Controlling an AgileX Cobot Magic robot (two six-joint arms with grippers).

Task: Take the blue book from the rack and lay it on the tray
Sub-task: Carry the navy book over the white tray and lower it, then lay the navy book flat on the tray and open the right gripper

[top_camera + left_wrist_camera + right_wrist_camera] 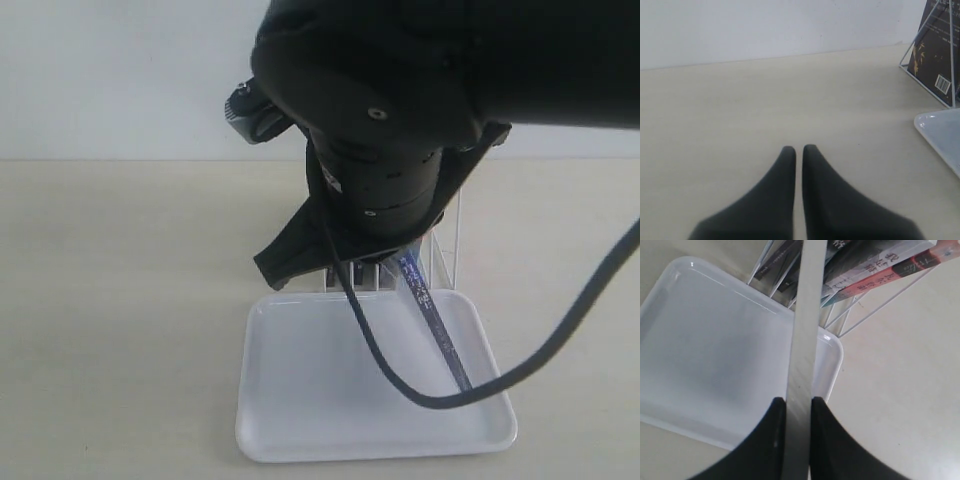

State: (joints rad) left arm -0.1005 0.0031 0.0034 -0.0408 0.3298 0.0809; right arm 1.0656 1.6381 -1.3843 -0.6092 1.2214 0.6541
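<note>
**Blue book gripped edge-on above the tray: transfer step, before laying down**

The blue book (435,320) is out of the rack (447,245) and hangs on a slant over the right half of the tray (300,400), spine toward the exterior camera, upper end under the wrist and lower end near the tray's front right corner. The lower corner may already touch the tray floor, but the exterior view is too oblique to settle this.

The right tool (799,402) is clenched on the book: in the right wrist view one finger presses each cover and the pale page edge runs up between them. Beyond it, the grey-spined book (875,262) and the red-spined book (910,267) lean in the rack, just behind the tray's far rim. In the exterior view the dark arm (400,100) hides the grasp itself.

The left tool (796,150) is closed on nothing, fingers almost meeting, and hovers over the bare surface (740,100), well apart from the tray and rack.

Judgement: extraction is done and placement is in hand. The next move calls for tipping the book from its slant toward flat, cover down inside the rim, and then releasing. The book's nearness to the right rim suggests a shift toward the tray's middle first, lest it settle across the rim.
</note>
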